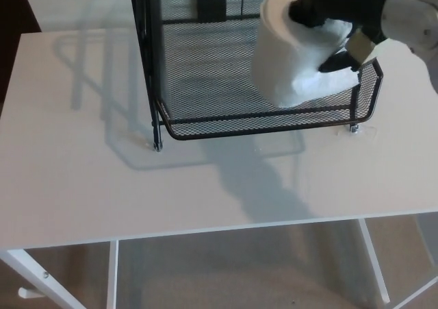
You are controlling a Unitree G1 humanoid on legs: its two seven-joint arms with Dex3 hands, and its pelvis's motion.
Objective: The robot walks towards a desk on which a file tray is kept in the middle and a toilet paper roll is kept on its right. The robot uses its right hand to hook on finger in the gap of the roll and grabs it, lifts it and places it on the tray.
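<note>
One toilet paper roll [291,55], white, held tilted over the right front part of the file tray [260,129], its round end face turned up and toward the camera. Roll's lower edge overlaps the tray's mesh floor and front rim in the picture; whether it touches the mesh or hangs just above it cannot be told. A loose flap of paper trails off the roll's lower right, close to the tray's right wall. Right hand [342,11] comes in from the upper right corner, black, closed on the roll: one of the fingers [304,11] is curled into the hollow at the roll's top end, and another black digit presses the outside of the roll lower down on the right. Pale forearm shell shows behind the hand at the picture's edge. Tray is black wire mesh with a low curved front rim, a tall upright frame on its left side and small feet on the desk [137,186]. Small dark rectangle [211,4] visible through the mesh at the back; what it is, unclear. Desk top is white, with the tray's soft shadows falling left and forward. White desk legs [41,278] and beige floor [239,275] show below the front edge. Left hand not in view.
</note>
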